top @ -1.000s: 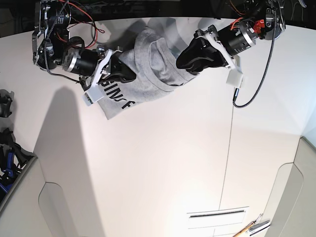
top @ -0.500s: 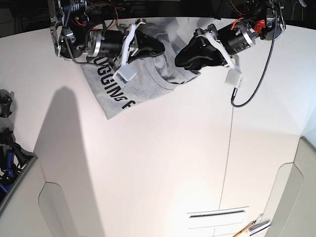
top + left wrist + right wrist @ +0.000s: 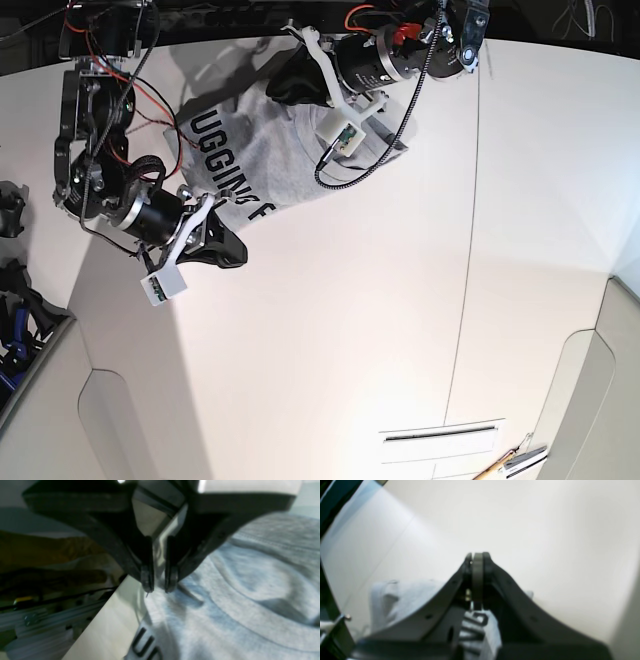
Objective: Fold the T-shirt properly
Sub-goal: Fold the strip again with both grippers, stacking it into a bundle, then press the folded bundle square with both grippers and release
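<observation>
The heather-grey T-shirt [image 3: 270, 150] lies rumpled at 11 o'clock on the white table [image 3: 400, 300], dark block lettering up, ribbed collar showing soft folds. The left gripper [image 3: 158, 588], jaws narrowly parted, hovers at the shirt's far edge holding nothing visible; the right gripper [image 3: 235, 255], jaws pressed together, sits at the printed hem, any cloth pinched unclear. Likely wise: seize opposite edges, pull the limp cotton taut before folding.

T-shirt [image 3: 285, 150]: dark block lettering on the grey fabric, base view reads "UGGING" with a partial "F" after it on the same line, start of the word hidden. Left wrist view shows blurred letters, possibly "U"; right wrist view too blurred to read.
</observation>
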{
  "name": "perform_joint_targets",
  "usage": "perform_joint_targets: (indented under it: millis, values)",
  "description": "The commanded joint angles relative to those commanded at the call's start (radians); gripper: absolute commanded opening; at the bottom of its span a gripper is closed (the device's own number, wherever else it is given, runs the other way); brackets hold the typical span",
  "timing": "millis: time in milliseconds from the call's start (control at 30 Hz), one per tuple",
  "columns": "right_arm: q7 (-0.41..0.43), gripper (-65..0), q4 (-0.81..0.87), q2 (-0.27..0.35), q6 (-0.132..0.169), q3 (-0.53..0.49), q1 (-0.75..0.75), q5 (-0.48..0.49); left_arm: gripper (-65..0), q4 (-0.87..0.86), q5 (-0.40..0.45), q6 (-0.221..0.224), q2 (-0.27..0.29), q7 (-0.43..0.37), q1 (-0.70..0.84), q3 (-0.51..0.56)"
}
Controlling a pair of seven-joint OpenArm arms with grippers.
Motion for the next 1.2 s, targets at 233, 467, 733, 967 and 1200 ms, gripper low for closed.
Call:
perform_joint_targets:
  millis: [233, 467, 733, 967, 1200]
  values:
    - [0.073, -65.0, -0.253, 0.003, 0.0, -0.107, 0.095, -0.119, -56.4, -0.197, 0.024, 0.035, 0.0, 0.005, -0.09, -0.069]
    - [0.068, -65.0, -0.265, 0.005, 0.0, -0.109, 0.04, -0.101, -56.4, -0.203, 0.048, 0.036, -0.019, 0.006, -0.201, -0.31]
    - [0.062, -65.0, -0.243, -0.008, 0.005, -0.109, -0.113, 0.079, -56.4, -0.303, 0.069, 0.036, -0.1, -0.019, -0.367, -0.345]
    - [0.045, -65.0, -0.1, -0.08, 0.006, -0.109, -0.217, 0.076, -56.4, -0.302, 0.068, 0.059, -0.101, -0.022, -0.383, -0.346]
    - [-0.124, -65.0, 0.135, -0.048, 0.003, -0.01, -0.253, 0.077, -56.4, -0.072, -0.035, 0.065, -0.159, 0.039, -0.255, -0.477]
